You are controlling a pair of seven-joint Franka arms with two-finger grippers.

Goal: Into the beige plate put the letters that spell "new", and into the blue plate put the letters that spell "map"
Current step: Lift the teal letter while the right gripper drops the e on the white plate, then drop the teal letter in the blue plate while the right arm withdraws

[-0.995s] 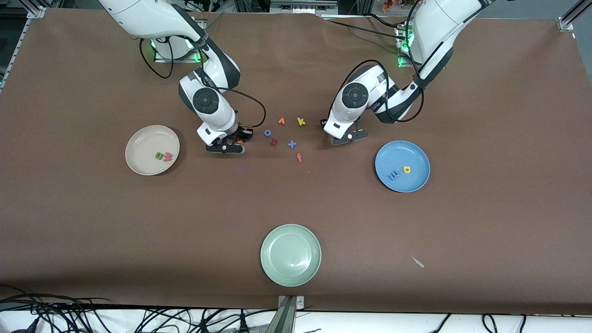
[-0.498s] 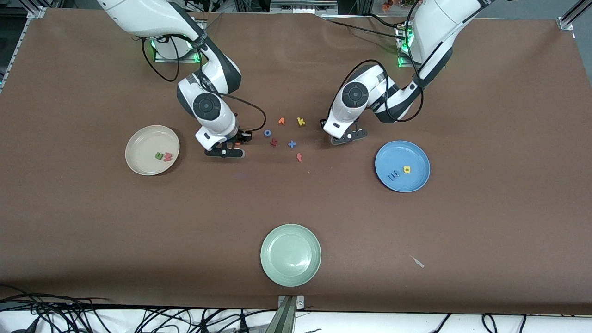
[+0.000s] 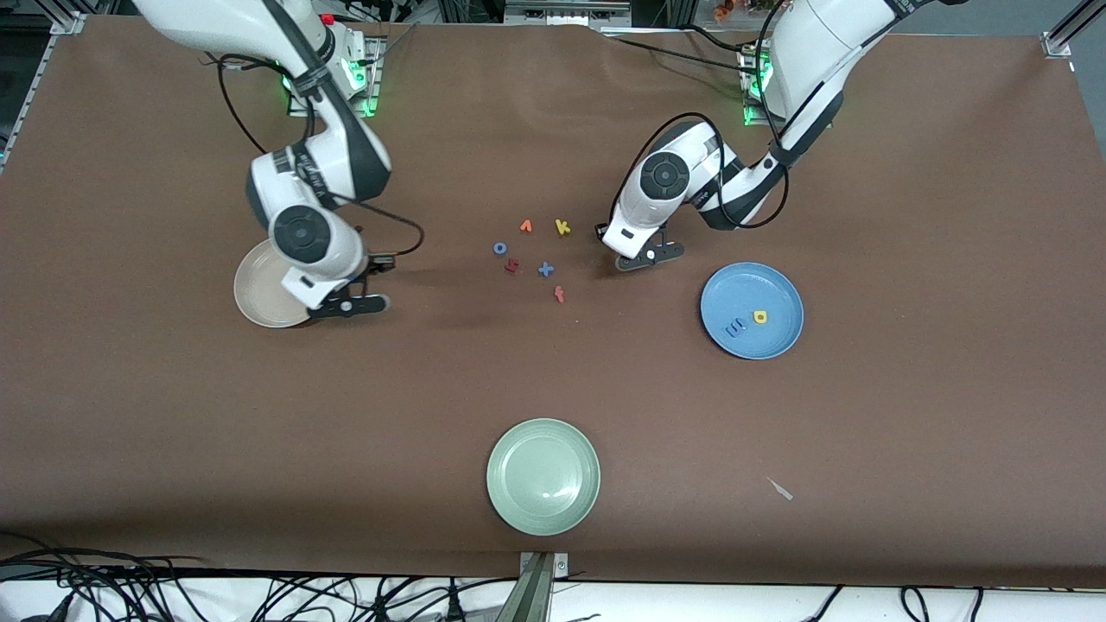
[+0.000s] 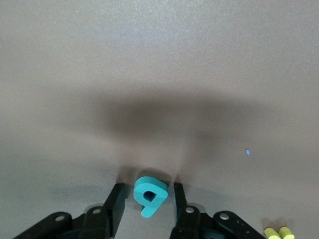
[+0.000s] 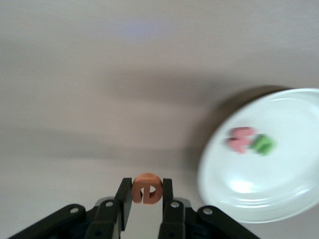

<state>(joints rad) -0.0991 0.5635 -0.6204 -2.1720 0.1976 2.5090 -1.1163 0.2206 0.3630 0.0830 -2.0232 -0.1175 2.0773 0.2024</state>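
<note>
beige plate (image 5: 279, 199): holds the green n (image 5: 263, 145) and the pinkish-red w (image 5: 240, 139), side by side.
blue plate (image 3: 752, 285): holds the blue m (image 3: 735, 327) and the yellow a (image 3: 760, 317).
pale green plate (image 3: 543, 476): nearest the front camera.
right gripper (image 5: 145, 195): over the table beside the beige plate's rim, clamped on the orange e (image 5: 147, 187), held flat.
left gripper (image 4: 146, 200): low at the table, fingers either side of the teal p (image 4: 148, 195) with small gaps; p lies flat, stem toward the wrist.
loose letters (image 3: 536, 255): between the arms.
</note>
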